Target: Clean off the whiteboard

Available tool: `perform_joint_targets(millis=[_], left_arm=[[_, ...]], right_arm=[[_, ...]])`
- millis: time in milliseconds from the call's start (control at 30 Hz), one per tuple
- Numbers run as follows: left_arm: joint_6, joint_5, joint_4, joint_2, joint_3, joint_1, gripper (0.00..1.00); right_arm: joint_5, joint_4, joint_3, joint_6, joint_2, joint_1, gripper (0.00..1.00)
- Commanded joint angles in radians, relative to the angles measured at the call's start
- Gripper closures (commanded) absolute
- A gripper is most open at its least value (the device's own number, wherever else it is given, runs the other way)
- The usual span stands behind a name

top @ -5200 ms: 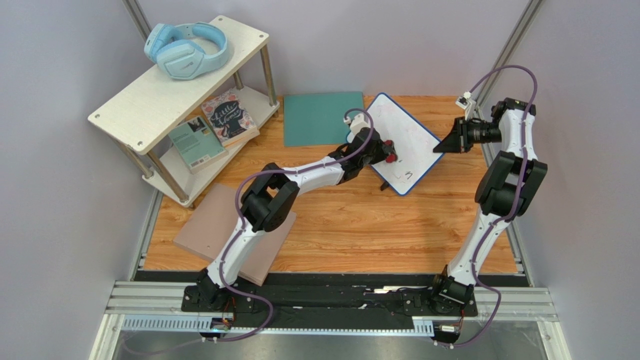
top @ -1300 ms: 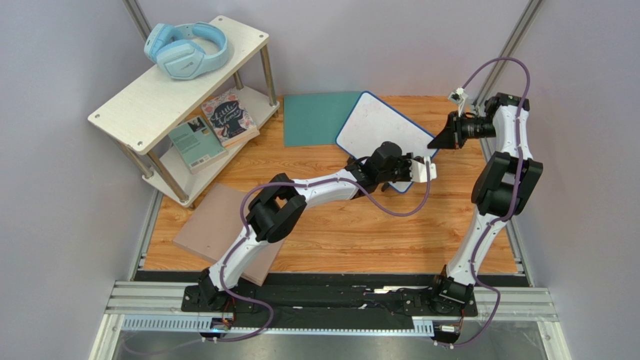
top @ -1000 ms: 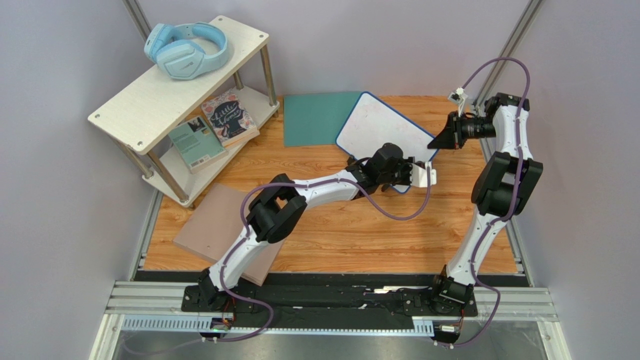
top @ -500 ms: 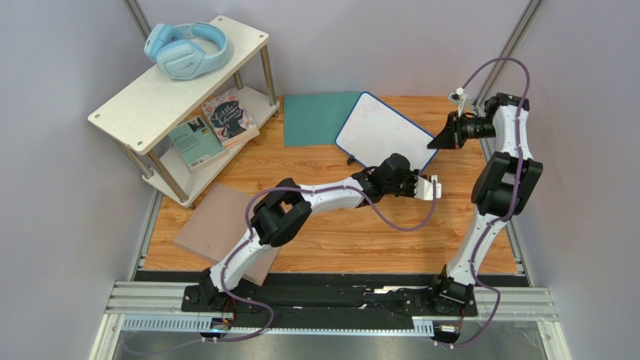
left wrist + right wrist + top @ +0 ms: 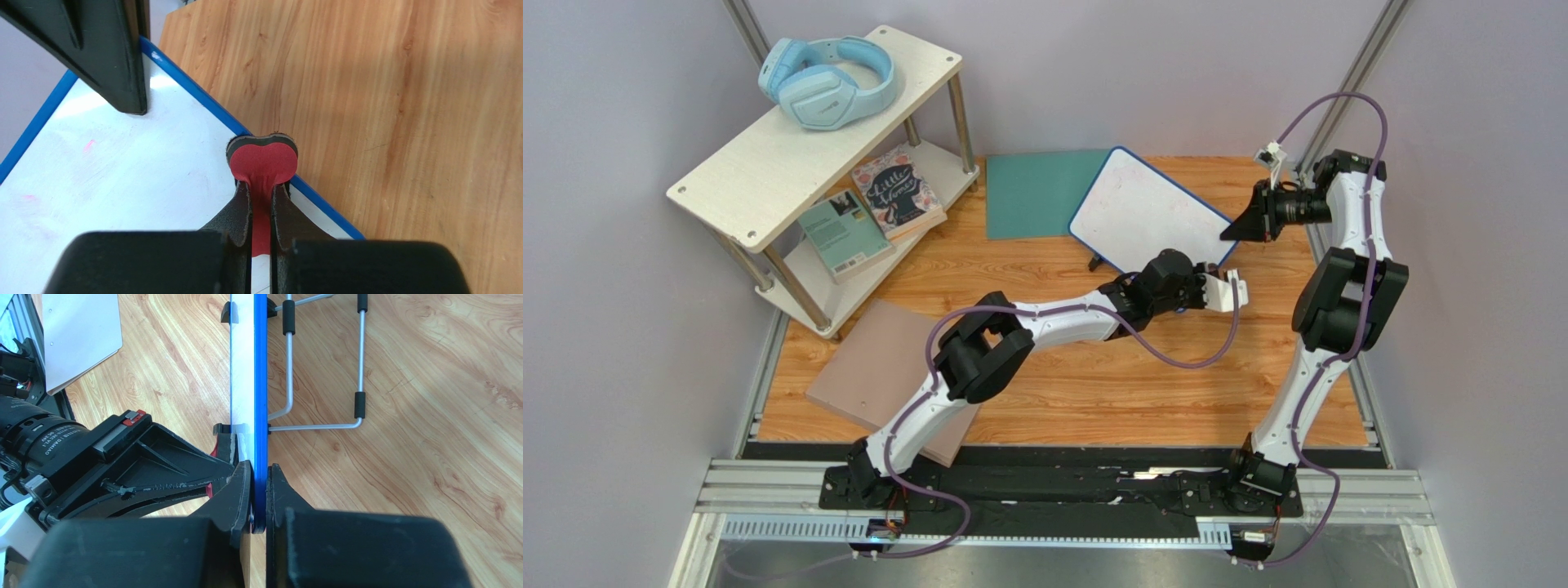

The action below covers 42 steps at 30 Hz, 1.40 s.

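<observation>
Whiteboard (image 5: 1149, 218) standing in the upper middle of the top view, with both claws on it.

I'm seeing its long axis running diagonally from upper left to lower right on the tabletop (image 5: 1112, 368), just right of the teal mat (image 5: 1044, 190), with its white face showing to the top camera. My right claw (image 5: 259, 496) is pinching the blue frame at the right-hand edge. My left claw (image 5: 261, 205) is clenching a red eraser pad (image 5: 263, 160) that is sitting across the frame's lower edge.

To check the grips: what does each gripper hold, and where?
The left gripper pinches a red eraser by its narrow middle; the right gripper clamps the whiteboard by its blue edge.
</observation>
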Motion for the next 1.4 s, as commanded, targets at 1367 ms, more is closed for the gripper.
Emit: perform_joint_targets(millis=[1367], left_arm=[[0.502, 0.201, -0.251, -0.091, -0.243, 0.061, 1.00]], right_arm=[[0.157, -0.231, 0.022, -0.115, 0.025, 0.013, 1.00]])
